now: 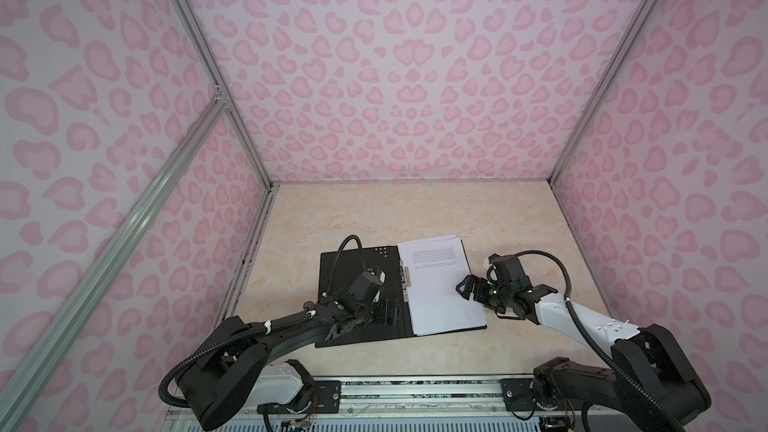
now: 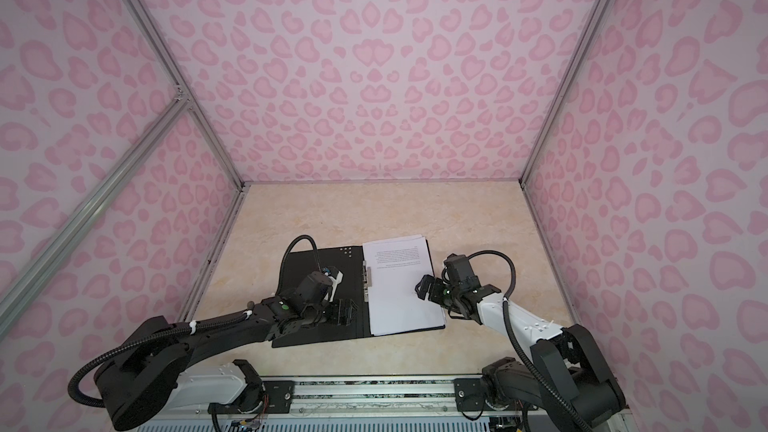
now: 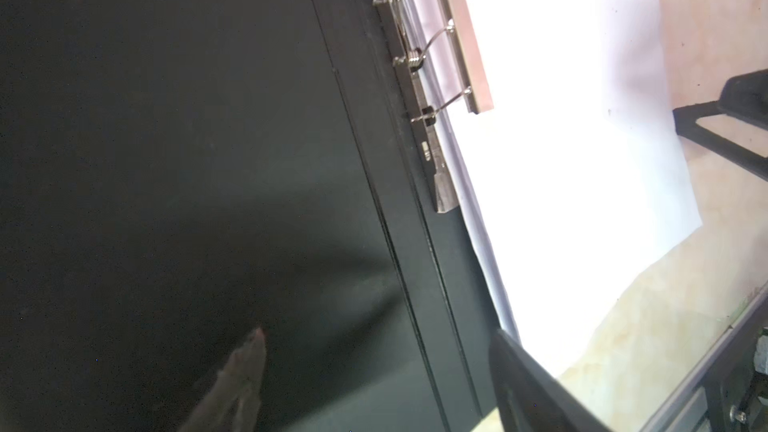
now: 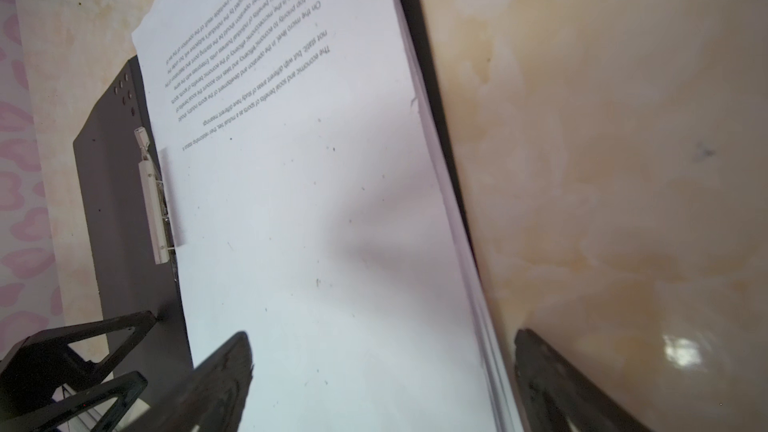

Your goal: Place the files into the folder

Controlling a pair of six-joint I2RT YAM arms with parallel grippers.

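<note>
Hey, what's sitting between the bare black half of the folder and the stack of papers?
The spine of the folder with its metal clip, whose bar overlaps the edge of the files; this is clearest in the left wrist view.

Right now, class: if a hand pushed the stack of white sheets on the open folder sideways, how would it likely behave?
The files would probably fan apart: their edges look staggered. Lifted by one edge, such thin sheets would likely droop. They may slide easily on the smooth-looking black folder.
</note>
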